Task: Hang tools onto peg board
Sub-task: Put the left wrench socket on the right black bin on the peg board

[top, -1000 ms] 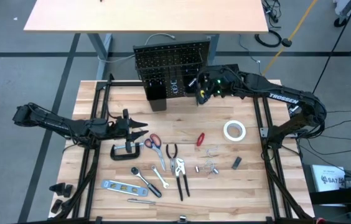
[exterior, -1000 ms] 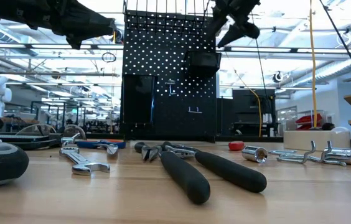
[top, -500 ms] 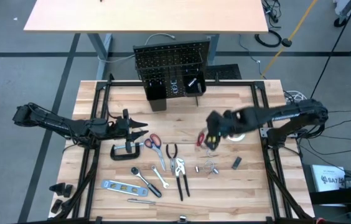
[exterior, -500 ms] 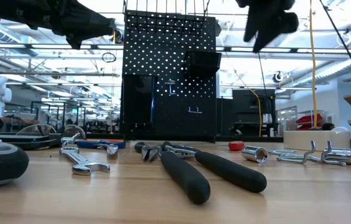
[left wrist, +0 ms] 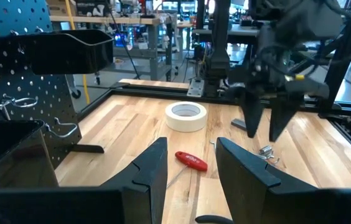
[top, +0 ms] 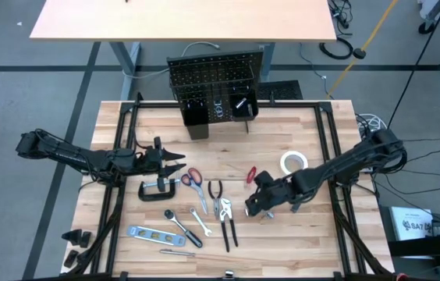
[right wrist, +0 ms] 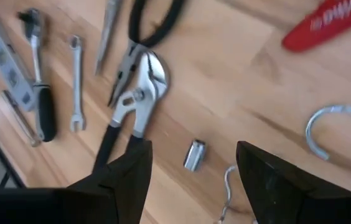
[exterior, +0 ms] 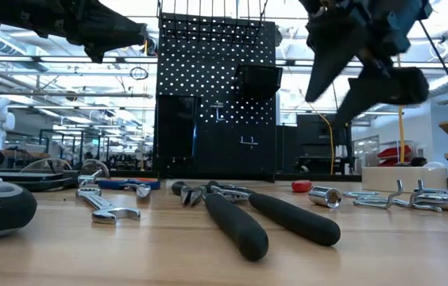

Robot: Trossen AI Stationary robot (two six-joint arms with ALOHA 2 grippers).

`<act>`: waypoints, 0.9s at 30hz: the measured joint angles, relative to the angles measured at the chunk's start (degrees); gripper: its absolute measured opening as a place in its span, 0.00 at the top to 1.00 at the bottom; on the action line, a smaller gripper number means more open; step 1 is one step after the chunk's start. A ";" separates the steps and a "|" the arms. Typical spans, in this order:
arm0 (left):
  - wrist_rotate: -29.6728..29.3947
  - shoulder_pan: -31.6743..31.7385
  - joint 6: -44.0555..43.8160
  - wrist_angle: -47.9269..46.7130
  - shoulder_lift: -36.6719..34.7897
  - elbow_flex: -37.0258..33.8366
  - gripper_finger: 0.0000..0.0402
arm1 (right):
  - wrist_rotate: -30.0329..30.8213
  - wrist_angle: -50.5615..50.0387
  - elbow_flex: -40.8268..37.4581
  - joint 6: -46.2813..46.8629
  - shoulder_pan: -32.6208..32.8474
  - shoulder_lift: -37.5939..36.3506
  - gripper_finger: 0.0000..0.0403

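Right gripper point(top: 253, 208) hangs low over the table's middle, toward the front edge, fingers point(right wrist: 119, 180) apart and holding nothing. In the right wrist view a small metal socket point(right wrist: 195, 154) lies between the fingertips, with a wire hook point(right wrist: 334, 127) just beside it. Silver pliers point(right wrist: 135, 87) with black handles lie next to the socket, and the red screwdriver point(top: 251, 173) sits just behind the gripper. A ratchet point(right wrist: 38, 74) and a small wrench point(right wrist: 74, 84) lie further toward the table's left side. The tape roll point(top: 293, 163) rests near the right edge, beside the right arm.

Left gripper point(top: 179, 161) hovers by the table's left side, fingers point(left wrist: 152, 174) apart, empty. Red-handled scissors point(top: 192, 179) lie just beside its tips, and the black clamp point(top: 157, 190) lies just in front of it. Black-handled pliers point(top: 217, 193) sit between scissors and silver pliers. The level point(top: 149, 232) lies near the front-left corner.

Peg board point(top: 214, 82) stands upright at the back edge, centre, with black bins point(top: 194, 117) on its face. None of the tools hang on it; one sits in the right-hand bin, the rest lie flat on the table point(top: 314, 242). From the low view, the black-handled pliers point(exterior: 248, 214) lie nearest and the peg board point(exterior: 208, 95) rises behind them.
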 joint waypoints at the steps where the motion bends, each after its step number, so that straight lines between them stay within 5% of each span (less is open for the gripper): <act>1: 0.00 0.00 -0.02 -0.02 0.00 0.00 0.67 | -0.02 0.08 0.48 0.66 0.23 0.76 0.44; 8: 0.00 0.01 -0.04 0.00 0.00 0.00 0.67 | -0.34 -0.60 5.71 1.76 0.91 7.32 0.44; 19: 0.01 0.02 -0.17 0.00 0.00 0.00 0.67 | -1.50 -17.11 19.55 1.73 1.97 20.73 0.52; 27: 0.02 0.00 -0.43 0.00 0.00 0.00 0.67 | -2.92 -16.06 20.52 1.69 2.36 24.94 0.52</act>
